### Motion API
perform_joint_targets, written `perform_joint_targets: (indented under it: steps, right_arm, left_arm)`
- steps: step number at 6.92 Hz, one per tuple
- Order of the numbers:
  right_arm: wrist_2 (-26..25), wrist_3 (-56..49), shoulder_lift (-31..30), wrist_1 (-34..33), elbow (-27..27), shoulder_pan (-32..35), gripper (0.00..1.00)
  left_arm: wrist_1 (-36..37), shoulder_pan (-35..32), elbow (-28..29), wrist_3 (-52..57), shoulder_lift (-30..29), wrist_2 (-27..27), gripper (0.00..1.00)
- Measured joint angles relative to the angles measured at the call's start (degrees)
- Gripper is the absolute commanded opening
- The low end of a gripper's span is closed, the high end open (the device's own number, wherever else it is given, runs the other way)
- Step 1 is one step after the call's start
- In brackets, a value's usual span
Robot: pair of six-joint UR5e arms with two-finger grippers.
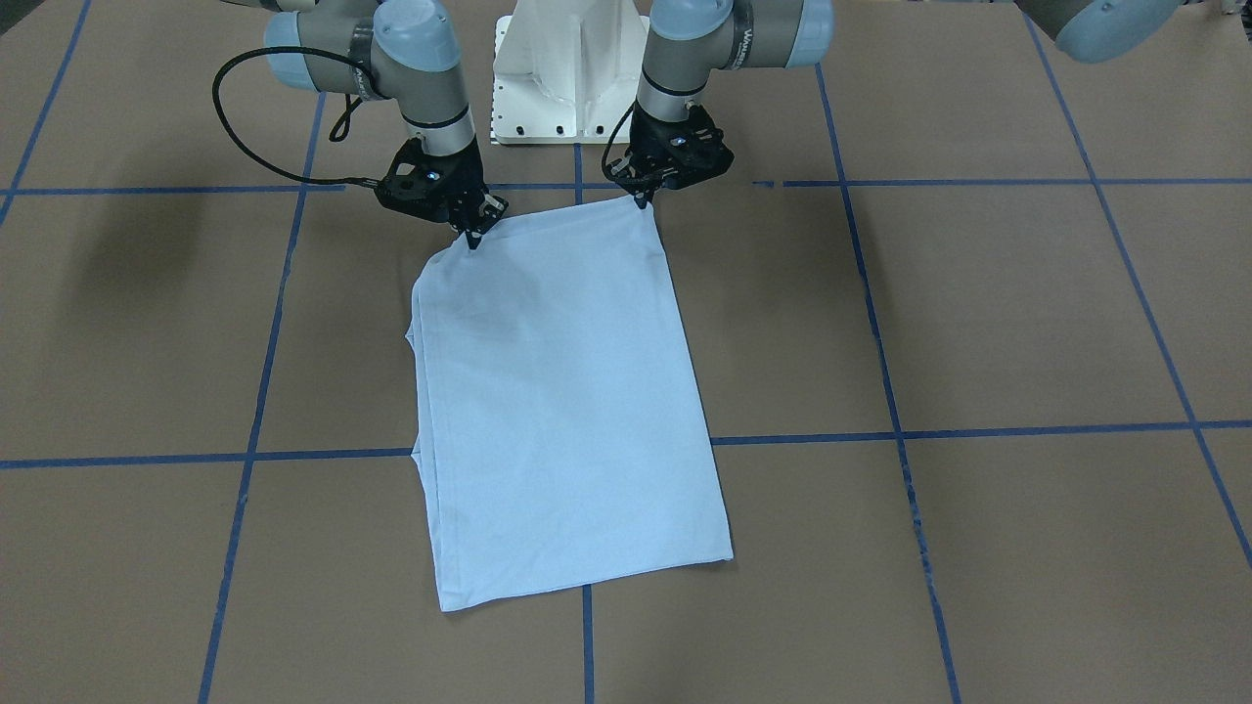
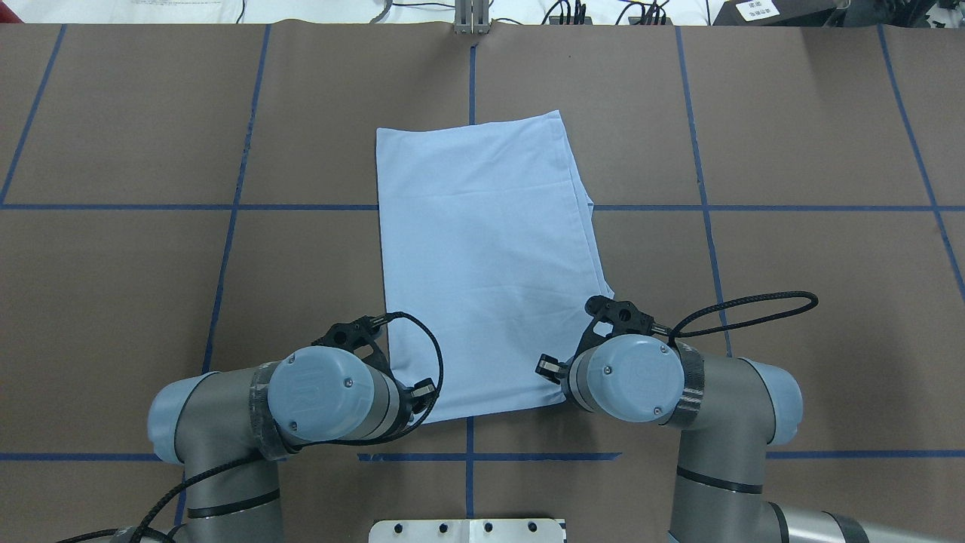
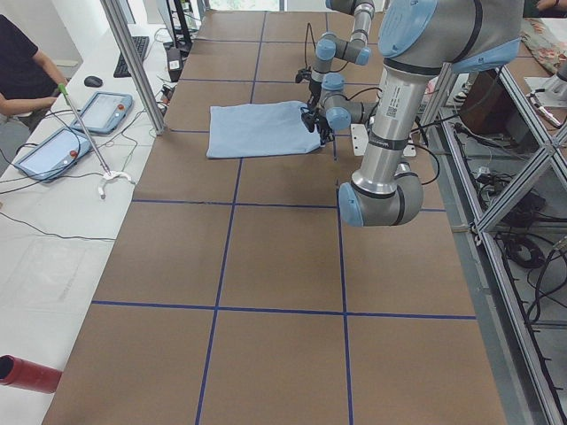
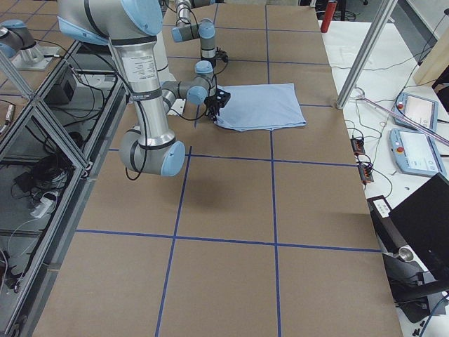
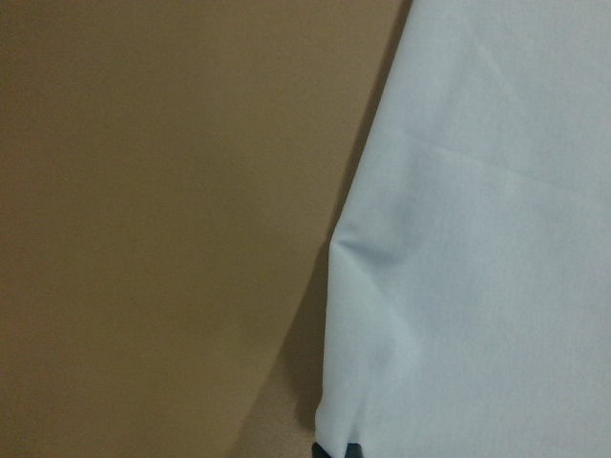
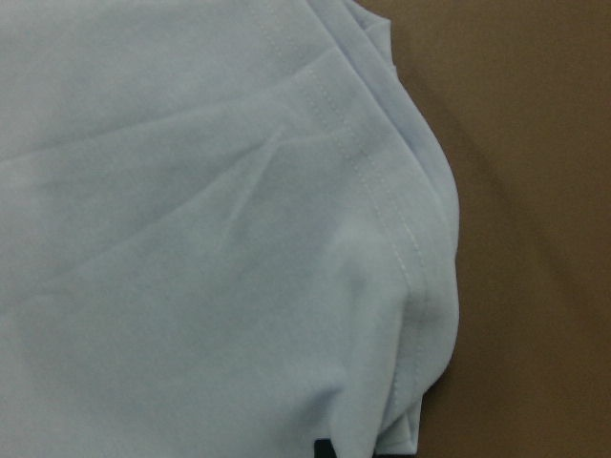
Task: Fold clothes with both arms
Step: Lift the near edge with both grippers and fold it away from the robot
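The clothes are one pale blue T-shirt [image 1: 567, 391], folded into a long rectangle flat on the brown table [image 2: 482, 256]. Its print, collar and label are hidden. Both arms reach down to the short edge nearest the robot's base. My left gripper [image 1: 643, 202] is shut on one corner of that edge. My right gripper [image 1: 474, 238] is closing on the other corner, which is slightly raised and puckered. Each wrist view shows cloth [image 5: 477, 239] [image 6: 191, 239] running right down to a dark fingertip at the bottom edge. From overhead, the wrists hide both sets of fingers.
The white pedestal base [image 1: 567, 78] stands just behind the grippers. Blue tape lines [image 1: 978, 430] grid the brown table. A person sits with tablets [image 3: 97, 111] at a side desk. A red cylinder [image 3: 27, 374] lies there too. A black cable loop [image 2: 746, 309] hangs off the right wrist.
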Motion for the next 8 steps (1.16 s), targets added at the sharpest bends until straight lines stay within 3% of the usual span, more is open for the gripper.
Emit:
perform_joint_targets:
  steps: [4,6,8]
  right_arm:
    - [0.0,0.1,0.4,0.1,2.7,0.4,0.00]
    - [1.7,0.2,-1.0,0.1,6.4,-0.2,0.00]
    - [4.2,0.6,-4.1,0.0,14.1,-3.6,0.00]
  left_arm:
    - [0.3,0.1,-1.5,0.1,0.6,0.1,0.00]
    - [3.2,2.3,-7.3,0.1,2.3,0.2,0.00]
    - [11.3,6.2,-16.2,0.0,3.3,0.2,0.00]
